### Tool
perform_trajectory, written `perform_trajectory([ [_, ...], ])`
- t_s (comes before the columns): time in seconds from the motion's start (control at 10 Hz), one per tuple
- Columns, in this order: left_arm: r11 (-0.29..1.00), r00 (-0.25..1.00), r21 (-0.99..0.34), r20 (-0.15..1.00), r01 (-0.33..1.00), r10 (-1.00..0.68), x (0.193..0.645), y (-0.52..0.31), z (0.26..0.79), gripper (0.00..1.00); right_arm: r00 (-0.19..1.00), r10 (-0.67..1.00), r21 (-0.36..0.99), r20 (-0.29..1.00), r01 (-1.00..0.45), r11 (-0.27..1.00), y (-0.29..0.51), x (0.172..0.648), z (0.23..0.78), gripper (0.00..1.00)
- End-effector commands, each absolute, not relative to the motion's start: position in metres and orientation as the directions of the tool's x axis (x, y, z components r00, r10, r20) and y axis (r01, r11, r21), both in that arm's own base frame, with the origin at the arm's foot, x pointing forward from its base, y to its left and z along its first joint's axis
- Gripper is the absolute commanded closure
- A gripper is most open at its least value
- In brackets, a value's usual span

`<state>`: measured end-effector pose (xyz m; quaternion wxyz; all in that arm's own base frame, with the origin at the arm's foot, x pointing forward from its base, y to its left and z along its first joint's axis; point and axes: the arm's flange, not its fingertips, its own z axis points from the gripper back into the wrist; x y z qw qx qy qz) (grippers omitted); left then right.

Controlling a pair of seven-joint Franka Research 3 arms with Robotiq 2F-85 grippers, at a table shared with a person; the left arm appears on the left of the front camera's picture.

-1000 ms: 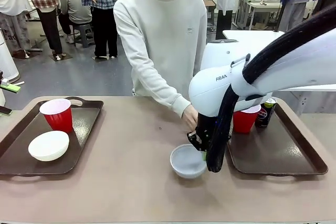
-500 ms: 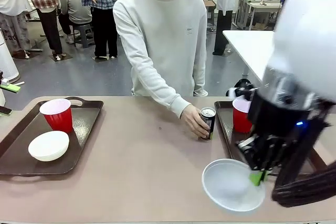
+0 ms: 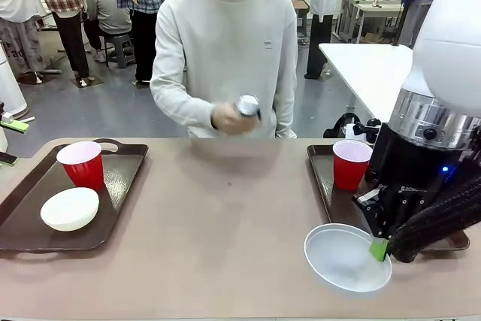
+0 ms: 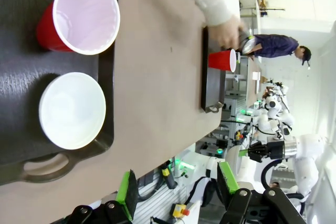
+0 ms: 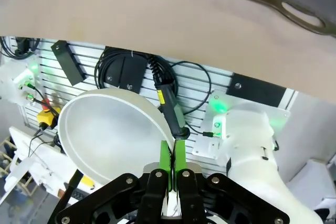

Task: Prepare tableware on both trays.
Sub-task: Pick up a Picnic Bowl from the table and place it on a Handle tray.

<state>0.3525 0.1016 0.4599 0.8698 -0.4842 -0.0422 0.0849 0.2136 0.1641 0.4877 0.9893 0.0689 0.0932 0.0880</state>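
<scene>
The left tray [image 3: 120, 186] already carries a red cup [image 3: 81, 163] and a white bowl [image 3: 69, 208]. The right hand [image 3: 379, 249] pinches the grey-blue bowl [image 3: 346, 258] by its rim, off the right tray [image 3: 323, 186]; the left hand [image 4: 176, 192] hangs released. The person holds a can [image 3: 248, 104].

Even, bright indoor light falls from overhead across my workspace, leaving only faint, soft shadows under the red plastic cup [image 3: 80, 164] and white round bowl [image 3: 69, 208] on the dark brown rectangular tray [image 3: 26, 236]. The person's raised hand [image 3: 228, 118] is smeared by motion blur. My wrist cameras bend straight lines toward the edges, and my own green pads [image 5: 173, 164] look reasonably sharp.
</scene>
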Motion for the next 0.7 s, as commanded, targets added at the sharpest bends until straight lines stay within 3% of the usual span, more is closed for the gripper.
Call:
perform_trajectory([
  [0.0, 0.499, 0.982, -0.862, 0.008, -0.088, 0.186, 0.352, 0.103, 0.459, 0.20, 0.969, 0.183, 0.192, -0.165, -0.150, 0.970, 0.147, 0.190, 0.431, 1.00],
  [0.4, 0.499, 0.982, -0.862, 0.008, -0.088, 0.186, 0.352, 0.103, 0.459, 0.20, 0.992, 0.051, 0.213, -0.112, -0.026, 0.977, 0.124, 0.229, 0.439, 1.00],
  [0.6, 0.499, 0.982, -0.862, 0.008, -0.088, 0.186, 0.352, 0.103, 0.459, 0.20, 0.996, 0.049, 0.114, -0.070, -0.041, 0.993, 0.102, 0.272, 0.439, 1.00],
])
